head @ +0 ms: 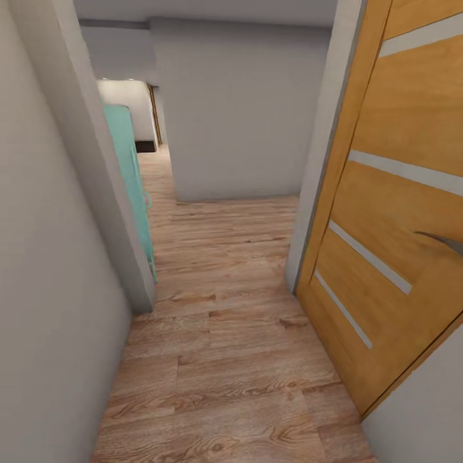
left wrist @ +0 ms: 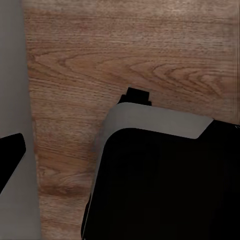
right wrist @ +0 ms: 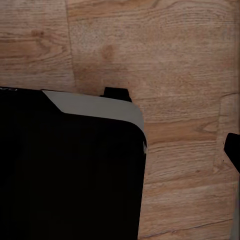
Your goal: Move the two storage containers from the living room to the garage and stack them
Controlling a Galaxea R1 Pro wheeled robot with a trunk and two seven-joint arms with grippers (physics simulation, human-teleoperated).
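The head view looks along a narrow hallway with a light wood-plank floor [head: 225, 360], pale grey walls [head: 45, 289] on the left and ahead, an orange wooden door [head: 392, 212] with pale horizontal strips standing open at the right, and a teal cabinet-like object [head: 132, 186] past the left wall's corner. Both wrist views look down at the plank floor and the robot's black base with its grey edge [left wrist: 160, 122]; a small dark tip [right wrist: 233, 150] sits at one picture edge, so I cannot tell whether either gripper is open or closed
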